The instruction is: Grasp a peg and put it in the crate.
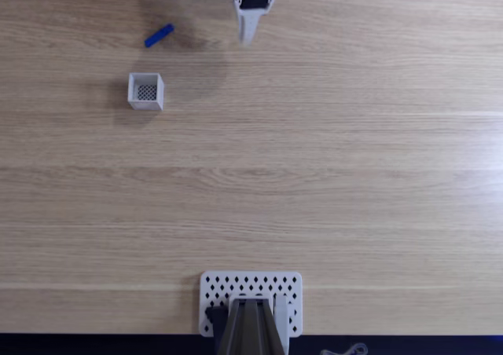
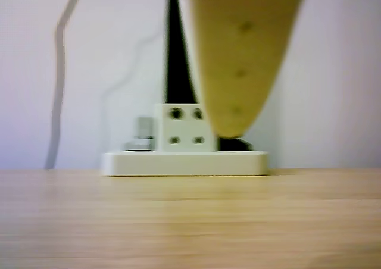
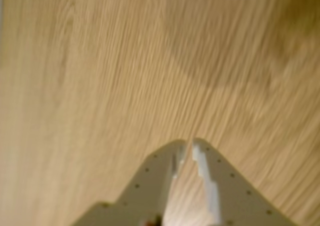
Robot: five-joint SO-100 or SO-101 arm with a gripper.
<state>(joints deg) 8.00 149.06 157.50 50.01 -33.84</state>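
A light wooden table with long horizontal grain takes up nearly all of the fixed view, seen from straight above.

At the bottom edge of that view, near the middle, sits a white perforated plate with a dark grey block standing on it. In the other view, taken low across the tabletop, a white base with a white block bearing four holes stands against a pale wall, partly behind a blurred tan pointed shape hanging from above.

At the top edge of the fixed view, a little left of centre, the white gripper points down the picture over bare wood, casting a soft shadow to its left. In the wrist view the gripper enters from the bottom, its two pale fingers meeting almost tip to tip with only a thin slit between them, holding nothing.

The crate, a small white square box with a dark mesh bottom, stands in the upper left of the fixed view, well apart from the gripper.

The peg, a small blue block, lies tilted on the table just above the crate, left of the gripper and apart from both.
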